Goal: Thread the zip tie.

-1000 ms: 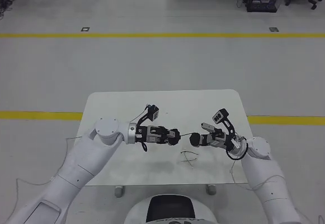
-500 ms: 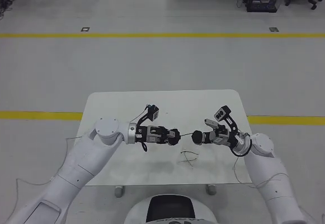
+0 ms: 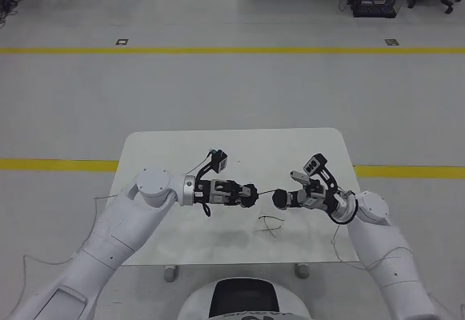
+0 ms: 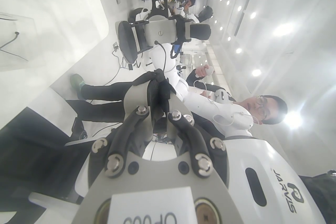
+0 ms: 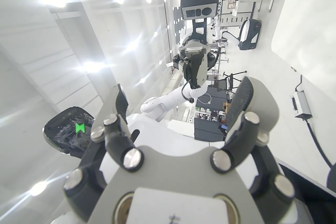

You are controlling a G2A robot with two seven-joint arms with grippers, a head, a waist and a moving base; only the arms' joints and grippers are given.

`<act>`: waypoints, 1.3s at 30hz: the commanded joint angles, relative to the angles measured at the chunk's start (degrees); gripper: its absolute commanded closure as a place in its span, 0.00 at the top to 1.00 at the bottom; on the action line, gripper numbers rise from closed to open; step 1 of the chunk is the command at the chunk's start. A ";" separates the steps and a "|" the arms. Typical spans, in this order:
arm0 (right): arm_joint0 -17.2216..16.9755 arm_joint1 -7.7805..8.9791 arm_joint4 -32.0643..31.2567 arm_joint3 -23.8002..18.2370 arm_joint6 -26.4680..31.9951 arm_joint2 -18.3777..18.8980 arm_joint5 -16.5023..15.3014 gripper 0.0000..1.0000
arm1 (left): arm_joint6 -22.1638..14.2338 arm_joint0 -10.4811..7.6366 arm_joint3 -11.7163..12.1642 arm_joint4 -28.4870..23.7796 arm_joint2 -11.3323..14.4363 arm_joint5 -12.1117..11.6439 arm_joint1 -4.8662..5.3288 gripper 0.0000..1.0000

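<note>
A thin black zip tie (image 3: 264, 193) hangs in the air over the middle of the white table (image 3: 168, 152). My left gripper (image 3: 252, 192) is shut on its one end; in the left wrist view the fingertips of this gripper (image 4: 157, 80) are pressed together. The tie's free end points at my right gripper (image 3: 277, 199), which faces the left one a short gap away. The right gripper (image 5: 181, 100) is open, its two padded fingers (image 5: 240, 99) wide apart, and I see nothing between them. Straight ahead of it in that view is the left gripper (image 5: 193, 75).
Loose black zip ties (image 3: 270, 225) lie crossed on the table just below the two grippers, also seen as zip ties (image 4: 11, 41) on the tabletop. The table's front edge is a little way in front of them.
The right wrist lifted and turned a little, then settled back near where it was. The left arm and the zip tie have stayed still.
</note>
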 commanded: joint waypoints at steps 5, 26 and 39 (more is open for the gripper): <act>0.92 0.74 1.20 1.33 0.22 -1.76 -1.76 1.00 | 0.00 0.00 0.00 0.00 0.00 0.00 0.00 0.00; -0.27 2.39 2.53 -0.23 0.22 -1.64 -3.23 0.44 | 0.00 0.00 0.00 0.00 0.00 0.00 0.00 0.00; 1.29 3.26 4.25 2.67 0.22 -4.07 -5.46 0.24 | 0.00 0.00 0.00 0.00 0.00 0.00 0.00 0.00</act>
